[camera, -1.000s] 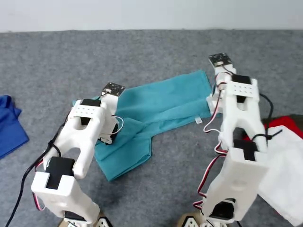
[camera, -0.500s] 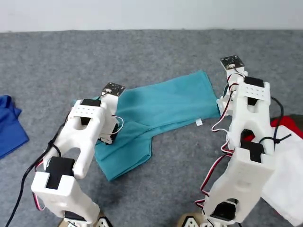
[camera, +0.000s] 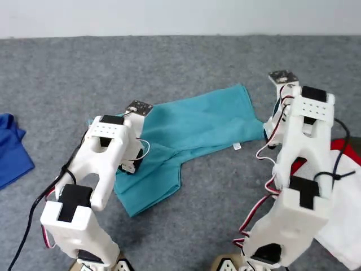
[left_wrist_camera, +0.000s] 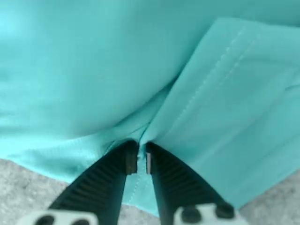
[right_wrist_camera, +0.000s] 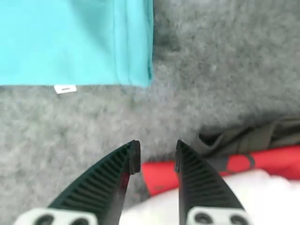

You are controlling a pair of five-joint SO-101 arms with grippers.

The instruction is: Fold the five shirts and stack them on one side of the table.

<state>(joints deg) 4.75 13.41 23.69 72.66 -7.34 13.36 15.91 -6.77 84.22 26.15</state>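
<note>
- A grey felt-covered table (camera: 197, 62) is seen from above, with two white robot arms reaching in from the 6 o'clock edge.
- A teal shirt (camera: 194, 127) is spread across the middle as a long band running from about 8 o'clock towards 2 o'clock. One end is doubled over into a loose flap at the 8 o'clock end.
- The left gripper (left_wrist_camera: 139, 157) is clamped on a crease of the teal shirt near that flap, and a ridge of fabric is pinched between its nearly closed black jaws.
- The right gripper (right_wrist_camera: 157, 157) is held with its jaws parted and nothing between them. It hangs over bare felt just beyond the teal shirt's 3 o'clock end.
- A blue shirt (camera: 11, 152) is left crumpled at the 9 o'clock edge, well apart from the others.
- A red shirt (right_wrist_camera: 253, 164), a white shirt (camera: 344, 226) and a dark shirt (right_wrist_camera: 248, 138) are heaped together at about 4 o'clock (the heap is loose, not a folded stack).
- Progress is judged to be early. Only the teal shirt looks partly folded and no tidy pile is to be seen, so four shirts appear to be left to fold and all the stacking to be done.
</note>
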